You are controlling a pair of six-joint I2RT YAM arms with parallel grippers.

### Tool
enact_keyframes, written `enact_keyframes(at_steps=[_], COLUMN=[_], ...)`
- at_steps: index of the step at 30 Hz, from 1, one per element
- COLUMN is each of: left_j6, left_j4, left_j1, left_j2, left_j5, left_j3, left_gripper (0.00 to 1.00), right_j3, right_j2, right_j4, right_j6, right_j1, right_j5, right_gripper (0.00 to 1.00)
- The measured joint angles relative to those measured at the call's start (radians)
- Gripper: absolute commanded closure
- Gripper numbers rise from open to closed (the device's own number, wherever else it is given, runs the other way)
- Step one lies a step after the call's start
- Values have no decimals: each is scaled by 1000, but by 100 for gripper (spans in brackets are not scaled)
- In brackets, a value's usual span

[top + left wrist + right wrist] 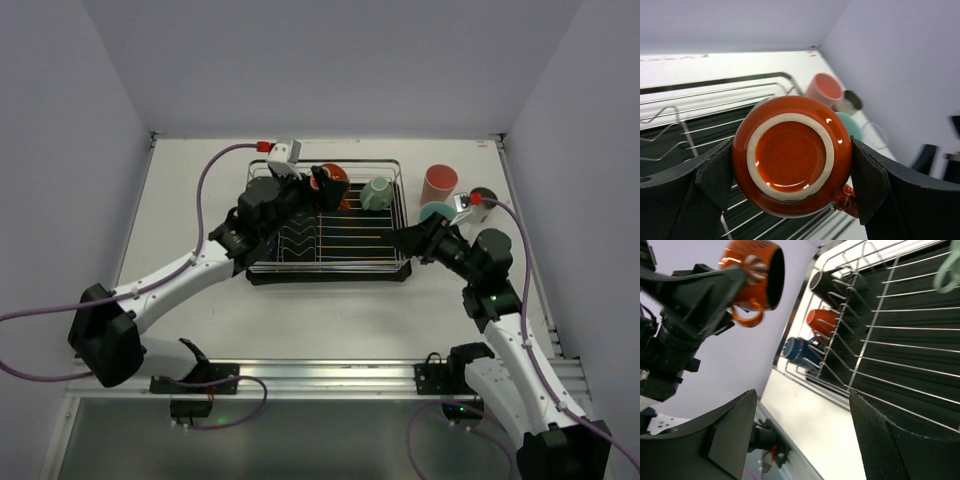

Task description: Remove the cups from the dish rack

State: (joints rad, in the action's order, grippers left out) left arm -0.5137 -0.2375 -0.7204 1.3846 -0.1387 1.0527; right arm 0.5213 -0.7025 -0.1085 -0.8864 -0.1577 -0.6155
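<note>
Your left hand clamps an orange mug above the dish rack, where a green mug sits far right. Your right hand hangs beside the rack, fingers apart.

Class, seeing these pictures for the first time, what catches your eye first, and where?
A glossy orange mug, clamped between the left arm's fingers over the far side of the dish rack. Next, the pink tumbler on the table right of the rack, beyond the right arm's fingers, open and empty.
</note>
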Motion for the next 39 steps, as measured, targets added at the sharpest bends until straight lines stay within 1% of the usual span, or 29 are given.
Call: enact_keyframes(at_steps=[6,12,17,24,26,31,36,39], left_j6=[-106,-261,-358,-463,-480,-499,-515,-520], left_j4=[-204,-387,-539,-721,-763,-821,-873,-885], left_j1=[0,0,0,-6,-11,-27,-28,-28], left_j2=[-107,-123,-126,-124,-121,-121,-121,-121], left_j5=[206,368,449,516,528,550,549,546], left_j3=[-135,-254,-304,-332,-336,-351,-365,-366], left_gripper=[62,64,64,64,64,65,65,66], right_j3=[0,7,6,6,6,6,6,-5], right_j2=[-66,-83,-85,-146,-163,-198,-223,-206], right_j4=[-150,-298,-451,-586,-628,-749,-827,-856], right_j6=[-111,-180,-267,-344,-368,-438,-494,-513], right_j1=[-106,-192,-204,-236,-241,-248,-252,-255], right_j5=[0,-3,-3,-3,-4,-6,-29,-31], right_gripper=[34,34,35,44,45,45,41,38])
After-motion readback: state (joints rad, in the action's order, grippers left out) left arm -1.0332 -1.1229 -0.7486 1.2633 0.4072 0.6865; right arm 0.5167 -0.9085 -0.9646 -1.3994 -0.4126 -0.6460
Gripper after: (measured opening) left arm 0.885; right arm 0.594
